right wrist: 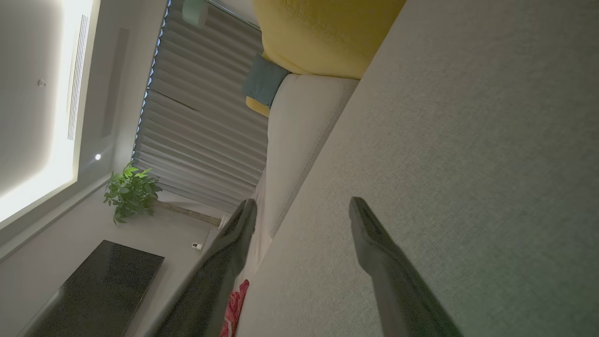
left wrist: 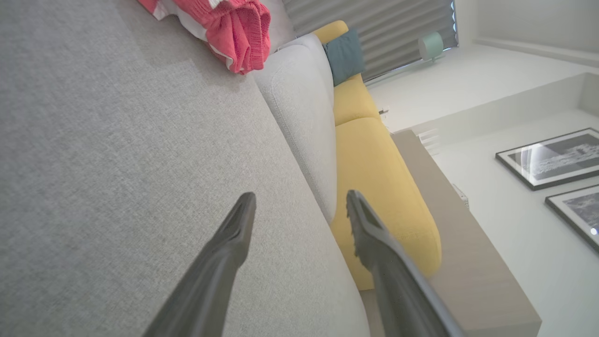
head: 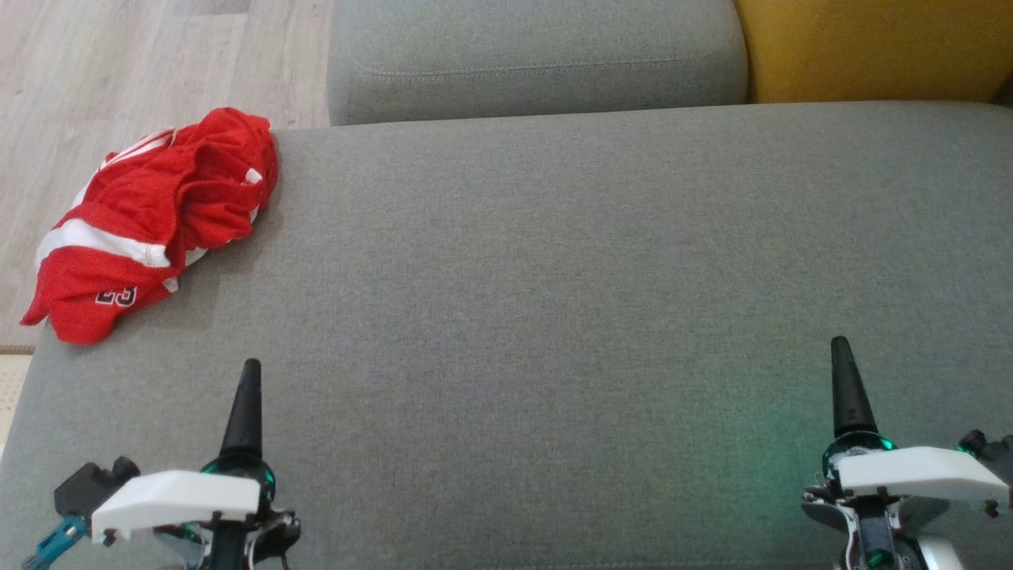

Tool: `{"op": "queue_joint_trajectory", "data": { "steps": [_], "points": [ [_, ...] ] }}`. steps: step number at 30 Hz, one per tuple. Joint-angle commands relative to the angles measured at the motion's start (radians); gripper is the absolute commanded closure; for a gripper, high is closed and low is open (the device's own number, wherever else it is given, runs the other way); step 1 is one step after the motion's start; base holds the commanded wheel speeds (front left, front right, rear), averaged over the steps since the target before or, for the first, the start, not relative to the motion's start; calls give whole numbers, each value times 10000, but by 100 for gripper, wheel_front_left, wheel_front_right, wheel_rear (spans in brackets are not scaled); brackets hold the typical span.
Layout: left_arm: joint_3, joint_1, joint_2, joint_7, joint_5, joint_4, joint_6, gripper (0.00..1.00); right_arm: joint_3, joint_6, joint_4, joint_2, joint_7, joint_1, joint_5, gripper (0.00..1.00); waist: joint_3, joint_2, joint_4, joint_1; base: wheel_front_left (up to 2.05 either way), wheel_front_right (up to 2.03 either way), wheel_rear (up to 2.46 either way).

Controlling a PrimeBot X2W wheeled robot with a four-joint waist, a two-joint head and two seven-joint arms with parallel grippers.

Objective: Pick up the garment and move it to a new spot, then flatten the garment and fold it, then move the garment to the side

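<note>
One red garment (head: 150,222) lies crumpled at the far left corner of the grey seat (head: 554,277), and its left part hangs past the seat edge, above the pale wood floor (head: 119,55). Its long axis runs on a diagonal in the head view: the near end points toward the robot's left side, and the far end points toward the grey cushion (head: 538,55) behind the seat. The cloth is a thin mesh with small holes, with broad white stripes across it and many soft folds bunched at the far end. Some dark digits with white edges are printed close to the near end, but I cannot read them surely. The seat is a wide, flat pad of rough woven fabric; the cushion behind it has rounded corners and one stitched seam along its front. A yellow cushion (head: 870,47) of smoother fabric sits beside it, on the right. The left gripper (left wrist: 300,196) hovers over the near left part of the seat, well apart from the garment, and its two dark, tapered fingers are spread wide with nothing between them. The right gripper (right wrist: 302,201) hovers over the near right part of the seat, and its fingers are spread in the same way and also empty.
</note>
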State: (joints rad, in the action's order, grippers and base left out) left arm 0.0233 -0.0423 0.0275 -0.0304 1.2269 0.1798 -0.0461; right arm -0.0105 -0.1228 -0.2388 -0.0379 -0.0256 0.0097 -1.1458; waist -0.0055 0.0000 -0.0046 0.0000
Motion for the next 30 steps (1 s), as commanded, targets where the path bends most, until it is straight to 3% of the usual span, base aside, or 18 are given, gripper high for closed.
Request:
{"op": "queue_joint_trajectory", "data": {
  "steps": [1, 30],
  "points": [
    [-12, 157, 126, -120, -522, -497, 40, 0, 182, -32, 458, -67, -148, -370, 422, 0, -2, 0, 1, 0, 0, 0, 0],
    [559, -198, 165, -967, -5597, -1025, 533, 0, 1361, -50, 503, -89, -1003, -522, 4896, 0, -160, 0, -23, 0, 0, 0, 0]
  ]
}}
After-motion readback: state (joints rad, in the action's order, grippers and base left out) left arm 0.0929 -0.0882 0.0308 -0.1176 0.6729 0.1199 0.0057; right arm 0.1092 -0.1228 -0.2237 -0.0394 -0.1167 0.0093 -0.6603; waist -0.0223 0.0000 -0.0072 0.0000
